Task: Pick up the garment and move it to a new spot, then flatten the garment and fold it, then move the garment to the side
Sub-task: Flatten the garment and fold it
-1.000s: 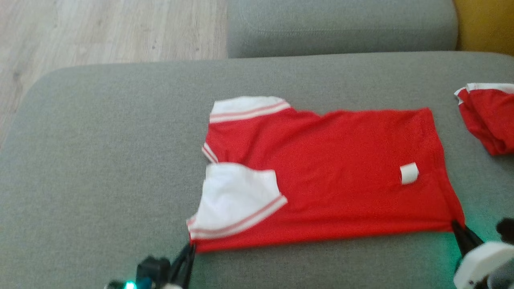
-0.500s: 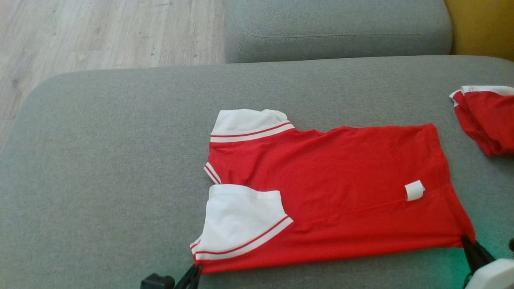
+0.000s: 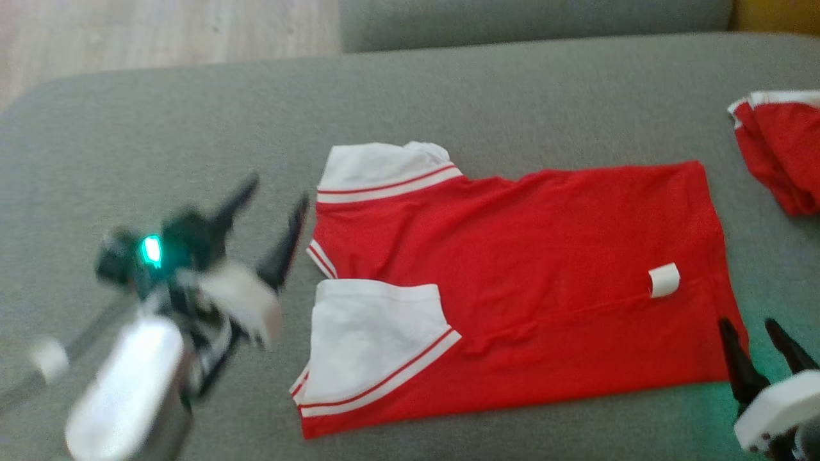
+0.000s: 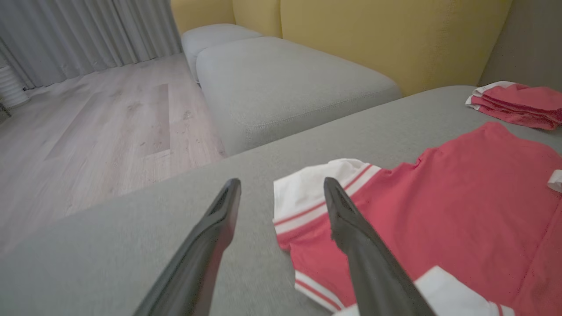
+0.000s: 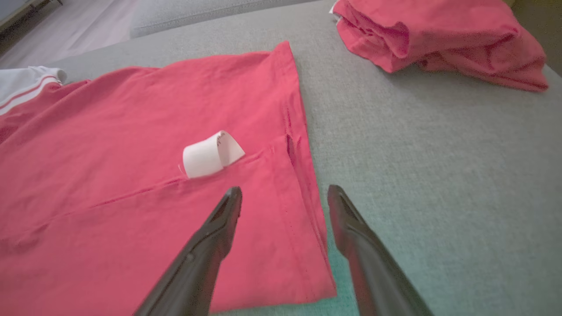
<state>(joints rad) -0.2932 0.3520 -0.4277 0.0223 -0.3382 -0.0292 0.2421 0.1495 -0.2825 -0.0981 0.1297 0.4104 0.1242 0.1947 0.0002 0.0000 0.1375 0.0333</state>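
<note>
Both jaws spread, empty: left gripper [image 3: 277,191] beside red white-sleeved fabric shirt [image 3: 532,256], right gripper [image 3: 747,324] at near-right hem, probably untouching; pinch corners evenly.

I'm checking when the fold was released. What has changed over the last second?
Both grippers let go of the red shirt's near edge: the left gripper opened and moved away to beside the collar end, the right gripper opened at the hem corner. The shirt stays flat on the grey cushion, the other red garment at the right too.
</note>
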